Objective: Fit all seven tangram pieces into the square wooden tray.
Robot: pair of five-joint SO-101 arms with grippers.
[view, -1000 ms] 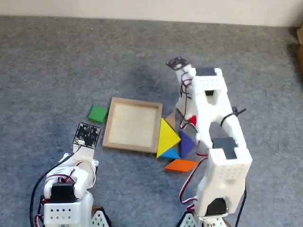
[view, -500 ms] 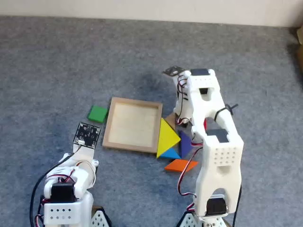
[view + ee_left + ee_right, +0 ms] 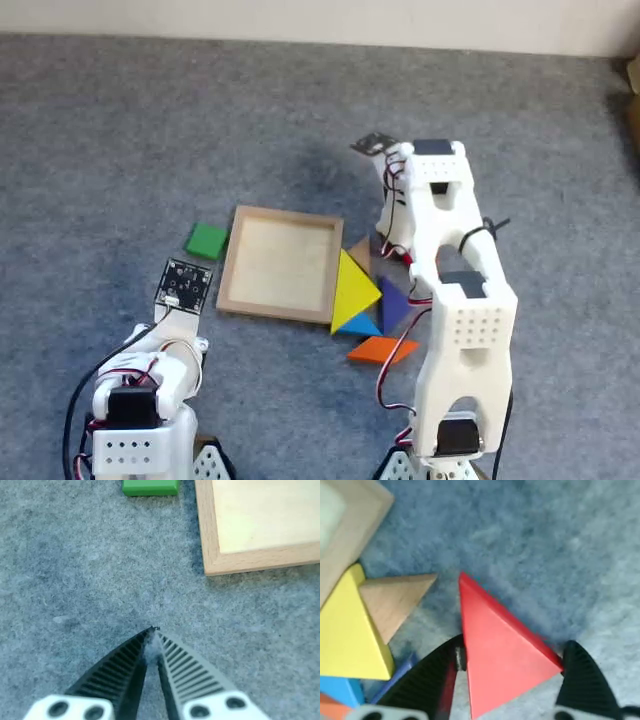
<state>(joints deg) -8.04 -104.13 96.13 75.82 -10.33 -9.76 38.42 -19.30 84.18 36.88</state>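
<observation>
- Arms stand side by side at the near edge of the grey carpet (image 3: 150, 130), the left one folded low and the right one stretched out over the loose pieces.
- The left gripper (image 3: 152, 630) points down at the carpet. Its ribbed fingers are pressed together with nothing between them, near the closest left corner of the tray but apart from it.
- An orange parallelogram (image 3: 380, 349) is the nearest of the loose pieces, flat on the carpet beside the right arm.
- Just beyond it, a light blue triangle (image 3: 362, 325) sits against the near edge of the yellow one. A dark blue piece (image 3: 393, 303) lies beside both, partly under the arm.
- The yellow triangle (image 3: 352, 290) has its long side along the outside of the tray's right rim.
- The square wooden tray (image 3: 280, 262) lies flat between the two arms, its pale floor bare.
- A green square (image 3: 207, 241) sits on the carpet just beside the tray's far left corner.
- A small plain wooden triangle (image 3: 360, 255) touches the far tip of the yellow one, near the tray's far right corner.
- The right gripper (image 3: 512, 655) is clamped on a red triangle (image 3: 505, 650) with a finger on either side, just beside the wooden triangle but apart from it. I can't tell whether the piece is clear of the carpet.
</observation>
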